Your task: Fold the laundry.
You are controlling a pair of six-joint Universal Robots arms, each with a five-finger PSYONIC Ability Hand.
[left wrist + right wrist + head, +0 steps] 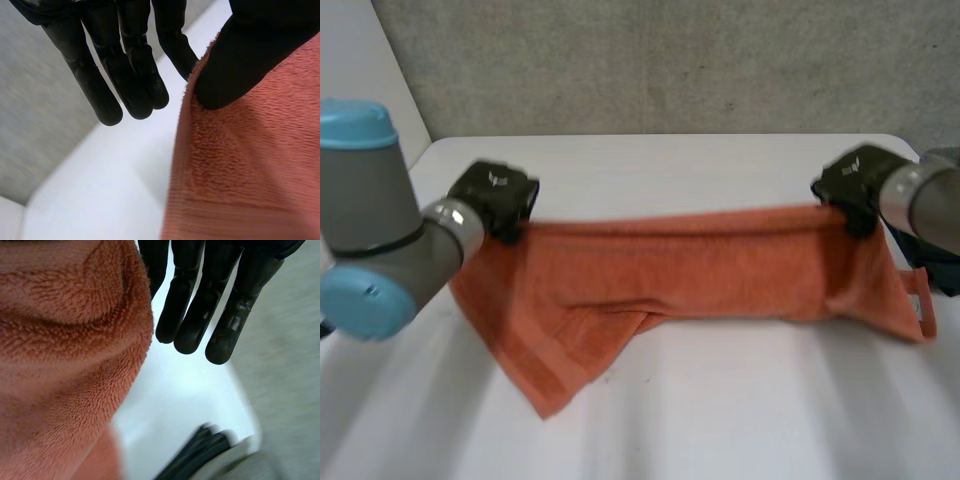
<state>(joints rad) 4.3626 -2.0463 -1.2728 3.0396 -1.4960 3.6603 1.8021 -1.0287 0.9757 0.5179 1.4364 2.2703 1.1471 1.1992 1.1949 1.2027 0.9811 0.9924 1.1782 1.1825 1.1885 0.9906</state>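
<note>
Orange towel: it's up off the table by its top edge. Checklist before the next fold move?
1. Left hand grip on the orange towel: ok, its thumb presses the cloth at a top corner.
2. Right hand grip at the other top corner: ok, the hand holds the cloth up.
3. Top edge straight between the hands: ok.
4. Lower part flat on the table: not ok, a crease bunches near the middle and one lower corner trails out.
5. Room at the right end: not ok, a dark object lies close by.
</note>
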